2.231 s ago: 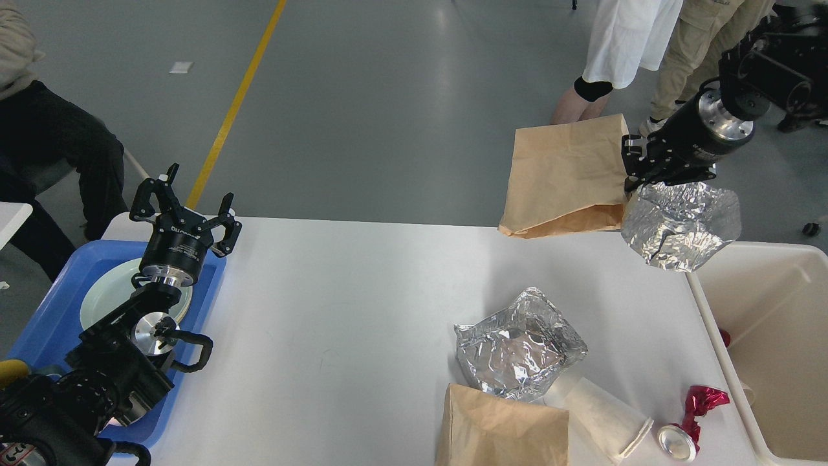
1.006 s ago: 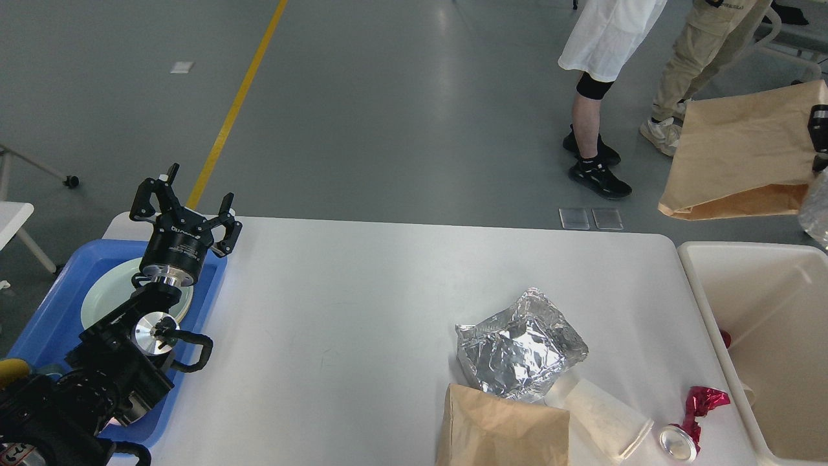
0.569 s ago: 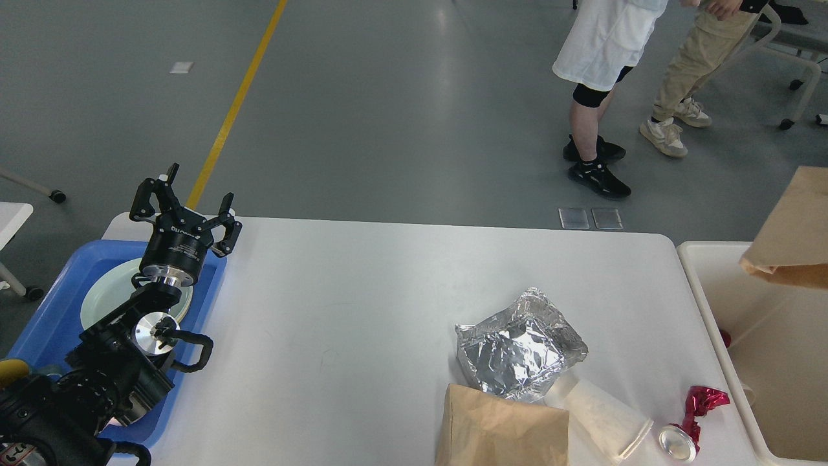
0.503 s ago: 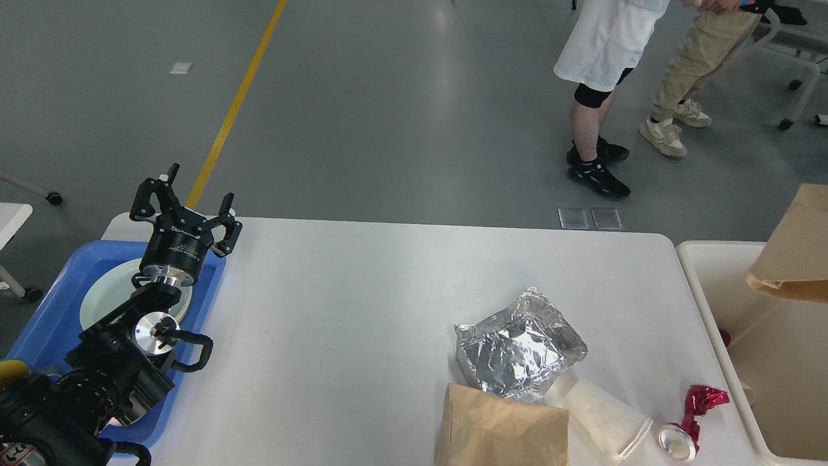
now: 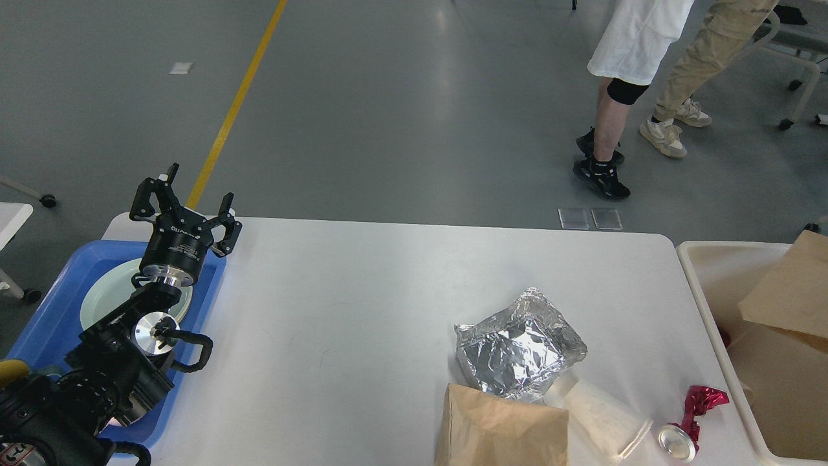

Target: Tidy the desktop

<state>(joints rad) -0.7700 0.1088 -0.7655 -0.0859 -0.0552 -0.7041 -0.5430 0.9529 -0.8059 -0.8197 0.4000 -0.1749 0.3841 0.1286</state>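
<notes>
The white desktop [image 5: 336, 310] fills the middle of the head view. Near its front right lie a crumpled foil container [image 5: 517, 346], a brown paper bag [image 5: 501, 430], a white paper cup [image 5: 605, 417] on its side and a crushed red can [image 5: 689, 421]. My left gripper [image 5: 184, 204] is open and empty, held level above the blue tray [image 5: 45, 310]. My right gripper is out of view. A second brown paper bag [image 5: 786, 291] is held over the cream bin [image 5: 705, 268] at the right edge.
A pale plate [image 5: 107, 294] lies in the blue tray under my left arm. Two people's legs [image 5: 614, 129] stand on the grey floor beyond the table. A yellow floor line [image 5: 233, 103] runs at the back left.
The right arm carried the brown bag and a foil piece off the view's right edge. The bag is still held over the cream bin. The left arm has not moved.
</notes>
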